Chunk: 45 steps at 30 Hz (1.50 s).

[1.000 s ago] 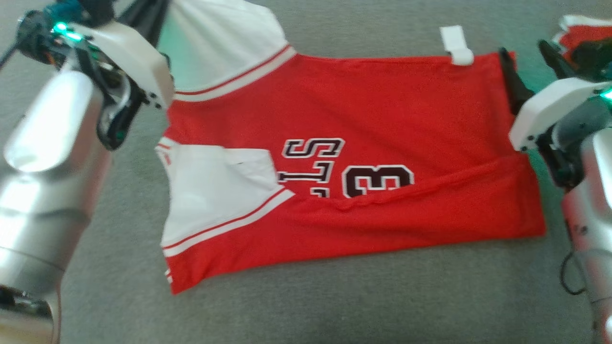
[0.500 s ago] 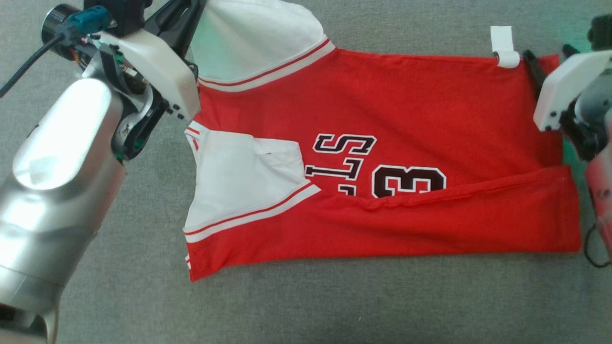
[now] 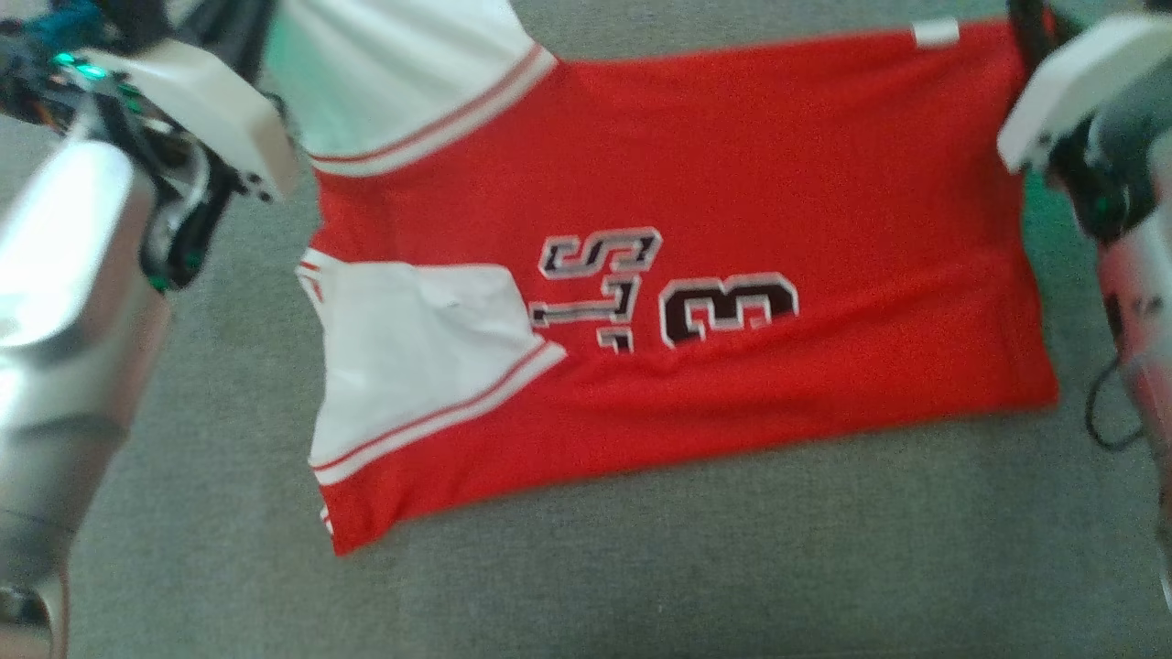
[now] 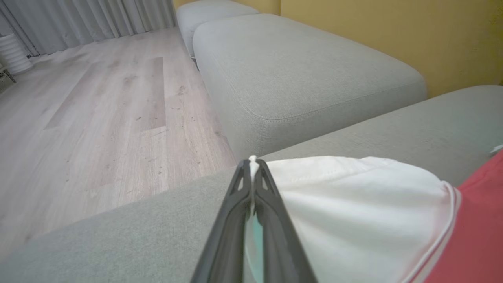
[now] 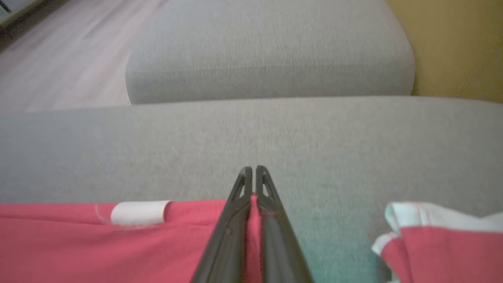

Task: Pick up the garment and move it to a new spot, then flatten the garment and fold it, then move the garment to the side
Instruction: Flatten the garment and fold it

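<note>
The garment [image 3: 732,183] lies spread on the cushion [image 3: 641,567].

Grey upholstered seat [image 3: 641,586] in foreground; second grey cushion [image 4: 298,67] beyond gap, against yellow wall [image 4: 393,35]. Pale wood floor [image 4: 98,118] alongside; grey curtains [image 4: 98,15] far back.

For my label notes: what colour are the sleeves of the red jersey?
White fabric sleeves, red-striped white cuff; clearest in the head view.

You've got glossy silver forearms [image 3: 55,302], white angular wrist housings [image 3: 201,110] glowing with green lights [image 3: 78,66], a black cable [image 3: 1092,414] looping off the right arm, and long dark fingers [image 4: 230,232].
</note>
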### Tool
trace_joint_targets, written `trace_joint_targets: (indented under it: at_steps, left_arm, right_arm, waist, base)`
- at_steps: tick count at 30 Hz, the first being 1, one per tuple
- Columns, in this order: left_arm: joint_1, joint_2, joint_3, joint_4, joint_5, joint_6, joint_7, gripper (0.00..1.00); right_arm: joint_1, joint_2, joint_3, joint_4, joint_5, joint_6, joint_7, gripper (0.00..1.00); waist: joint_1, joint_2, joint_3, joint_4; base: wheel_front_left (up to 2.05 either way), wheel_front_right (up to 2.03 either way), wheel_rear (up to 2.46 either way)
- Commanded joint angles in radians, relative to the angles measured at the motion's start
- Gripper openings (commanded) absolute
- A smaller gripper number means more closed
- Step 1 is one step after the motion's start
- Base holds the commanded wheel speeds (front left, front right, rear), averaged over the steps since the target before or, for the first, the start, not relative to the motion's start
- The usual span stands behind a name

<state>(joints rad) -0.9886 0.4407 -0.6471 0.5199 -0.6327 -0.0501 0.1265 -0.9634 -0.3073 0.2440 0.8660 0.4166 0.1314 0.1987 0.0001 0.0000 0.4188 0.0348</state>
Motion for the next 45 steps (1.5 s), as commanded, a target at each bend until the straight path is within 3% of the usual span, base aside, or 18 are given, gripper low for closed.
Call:
trace_joint_targets:
  at_steps: [1,9,14,25,35,45]
  left_arm:
    - [-0.083,0.06,0.06,-0.001,0.01,0.015,-0.025,0.0]
    - [-0.22,0.032,0.086,0.141,0.036,0.013,-0.146,0.0]
    - [-0.26,-0.008,0.065,0.222,0.047,-0.014,-0.195,0.0]
    - [-0.199,-0.038,0.014,0.258,-0.011,-0.07,-0.169,0.0]
    - [-0.03,0.04,-0.091,0.091,-0.118,-0.08,0.02,0.0]
    - [0.165,0.194,-0.198,-0.159,-0.264,-0.08,0.257,0.0]
  right_arm:
    - [-0.051,0.013,0.009,-0.039,0.013,-0.001,-0.02,0.0]
    - [-0.192,0.035,0.024,-0.005,0.006,-0.001,-0.137,0.0]
    - [-0.222,0.04,0.036,0.04,0.013,-0.001,-0.2,0.0]
    - [-0.137,0.015,0.095,0.103,0.122,-0.001,-0.188,0.0]
    - [-0.015,-0.074,0.241,0.074,0.2,-0.001,-0.075,0.0]
    - [0.085,-0.154,0.333,0.026,0.336,-0.001,0.108,0.0]
  waist:
    - [-0.0001,0.0,0.01,-0.018]
    - [-0.0001,0.0,0.048,-0.055]
    - [-0.0001,0.0,0.052,-0.049]
    - [-0.0001,0.0,-0.006,-0.012]
    - [-0.0001,0.0,-0.088,0.005]
    - [-0.0001,0.0,-0.155,0.013]
  base:
    - [0.0,0.0,0.0]
    - [0.0,0.0,0.0]
    - [0.0,0.0,0.0]
    - [0.0,0.0,0.0]
    - [0.0,0.0,0.0]
    - [0.0,0.0,0.0]
